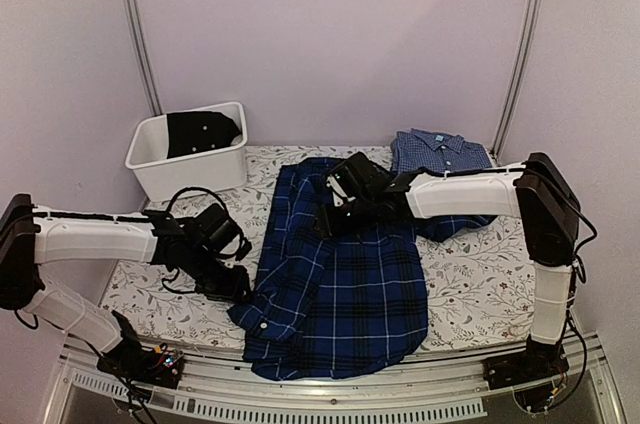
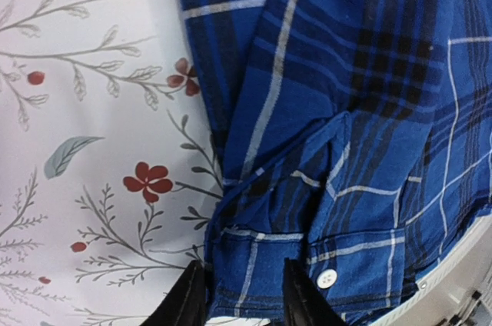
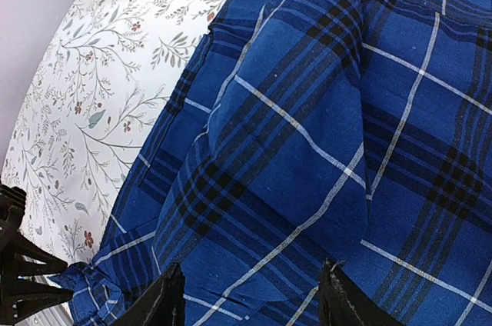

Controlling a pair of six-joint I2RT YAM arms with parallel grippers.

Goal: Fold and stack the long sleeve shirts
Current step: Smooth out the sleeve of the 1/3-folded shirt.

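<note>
The navy and royal-blue plaid shirt lies spread in the middle of the table, running from the back to the front edge. My left gripper is low at its left sleeve cuff. In the left wrist view the cuff lies between the partly spread fingers of the left gripper, and the right finger overlaps it beside a white button. My right gripper is open just above the shirt's upper part, where folded plaid cloth fills the view ahead of the right gripper. The lighter blue checked shirt lies folded at the back right.
A white bin with a dark garment in it stands at the back left. The table has a floral cover. The metal front rail lies just past the shirt's hem. The right forearm crosses the folded light shirt.
</note>
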